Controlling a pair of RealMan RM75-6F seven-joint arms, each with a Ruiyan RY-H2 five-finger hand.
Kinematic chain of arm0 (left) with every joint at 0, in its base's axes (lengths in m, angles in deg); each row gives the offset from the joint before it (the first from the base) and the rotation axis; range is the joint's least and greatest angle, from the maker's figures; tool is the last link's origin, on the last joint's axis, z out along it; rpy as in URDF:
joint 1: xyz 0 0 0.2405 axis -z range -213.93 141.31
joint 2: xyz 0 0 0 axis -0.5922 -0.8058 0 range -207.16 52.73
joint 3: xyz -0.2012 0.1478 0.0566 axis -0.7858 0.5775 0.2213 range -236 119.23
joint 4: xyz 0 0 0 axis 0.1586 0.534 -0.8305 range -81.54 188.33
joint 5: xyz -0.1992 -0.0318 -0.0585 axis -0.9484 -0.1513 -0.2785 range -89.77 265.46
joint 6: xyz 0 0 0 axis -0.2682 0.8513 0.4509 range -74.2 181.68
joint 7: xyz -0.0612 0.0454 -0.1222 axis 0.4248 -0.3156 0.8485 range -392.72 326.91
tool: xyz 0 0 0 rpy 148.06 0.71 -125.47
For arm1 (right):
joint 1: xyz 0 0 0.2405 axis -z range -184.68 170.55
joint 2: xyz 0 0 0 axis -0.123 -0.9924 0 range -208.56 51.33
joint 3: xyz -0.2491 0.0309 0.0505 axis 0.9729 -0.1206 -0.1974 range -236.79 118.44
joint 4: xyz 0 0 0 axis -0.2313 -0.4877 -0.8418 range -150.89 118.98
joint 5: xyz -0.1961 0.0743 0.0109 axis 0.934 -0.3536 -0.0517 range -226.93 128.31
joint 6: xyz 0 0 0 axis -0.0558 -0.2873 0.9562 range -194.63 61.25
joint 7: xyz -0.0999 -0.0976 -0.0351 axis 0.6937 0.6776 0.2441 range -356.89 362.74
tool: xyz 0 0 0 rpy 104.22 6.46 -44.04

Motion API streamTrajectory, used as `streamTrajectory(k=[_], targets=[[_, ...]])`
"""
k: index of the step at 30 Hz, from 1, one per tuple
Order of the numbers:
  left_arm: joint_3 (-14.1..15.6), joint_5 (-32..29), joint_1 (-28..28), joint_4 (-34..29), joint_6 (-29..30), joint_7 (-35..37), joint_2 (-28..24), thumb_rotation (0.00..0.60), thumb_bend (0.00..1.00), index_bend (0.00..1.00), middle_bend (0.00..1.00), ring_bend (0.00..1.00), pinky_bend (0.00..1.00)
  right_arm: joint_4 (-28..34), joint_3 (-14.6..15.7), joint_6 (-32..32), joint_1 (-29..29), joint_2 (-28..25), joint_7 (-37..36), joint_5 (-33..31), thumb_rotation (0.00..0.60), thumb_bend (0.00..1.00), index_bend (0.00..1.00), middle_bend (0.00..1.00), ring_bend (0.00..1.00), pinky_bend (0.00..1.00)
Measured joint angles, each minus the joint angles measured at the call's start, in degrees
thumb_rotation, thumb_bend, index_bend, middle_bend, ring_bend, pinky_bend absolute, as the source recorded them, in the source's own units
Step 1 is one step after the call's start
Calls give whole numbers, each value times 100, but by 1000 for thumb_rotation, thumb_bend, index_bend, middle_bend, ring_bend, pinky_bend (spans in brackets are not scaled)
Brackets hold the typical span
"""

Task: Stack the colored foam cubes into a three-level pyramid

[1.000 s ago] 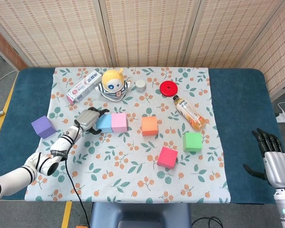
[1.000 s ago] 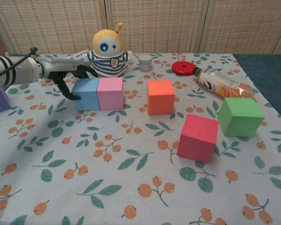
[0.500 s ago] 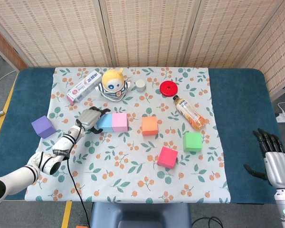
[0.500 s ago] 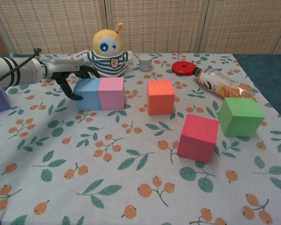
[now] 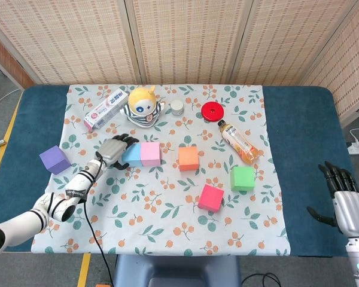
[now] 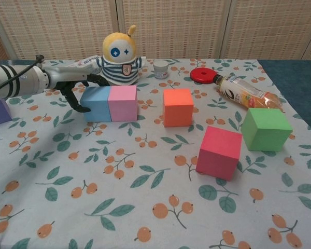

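I count six foam cubes, one each: purple foam cube (image 5: 54, 159), blue foam cube (image 6: 96, 103), pink foam cube (image 6: 123, 102), orange foam cube (image 6: 177, 107), magenta foam cube (image 6: 219, 152), green foam cube (image 6: 266, 128). My left hand (image 5: 112, 149) curls, fingers apart, against the blue one; my right hand (image 5: 346, 204) hangs spread, holding nothing.

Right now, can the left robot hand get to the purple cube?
Probably yes. The left robot hand is by the blue cube, and the purple cube sits alone with only bare cloth between them.

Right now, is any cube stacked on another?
No: the blue cube and pink cube sit side by side, the others apart.
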Motion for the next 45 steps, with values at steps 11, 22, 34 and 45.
streamTrajectory(k=[11, 22, 34, 45], targets=[[53, 40, -181, -465, 314, -286, -480, 600, 333, 81, 0, 0, 51, -34, -12, -3, -15, -9, -35, 22, 596, 0, 0, 0, 0, 0], [-22, -292, -61, 174, 55, -650, -146, 600, 332, 81, 0, 0, 41, -24, 25, 6, -4, 31, -26, 76, 596, 0, 0, 0, 0, 0], [-139, -191, 176, 622, -191, -243, 212, 600, 329, 81, 0, 0, 41, 19, 20, 45, 39, 10, 25, 13, 597, 0, 0, 0, 0, 0], [-174, -168, 28, 585, 51, -79, 67, 600, 329, 82, 0, 0, 40, -4, -3, -217, -99, 2, -21, -21, 597, 0, 0, 0, 0, 0]])
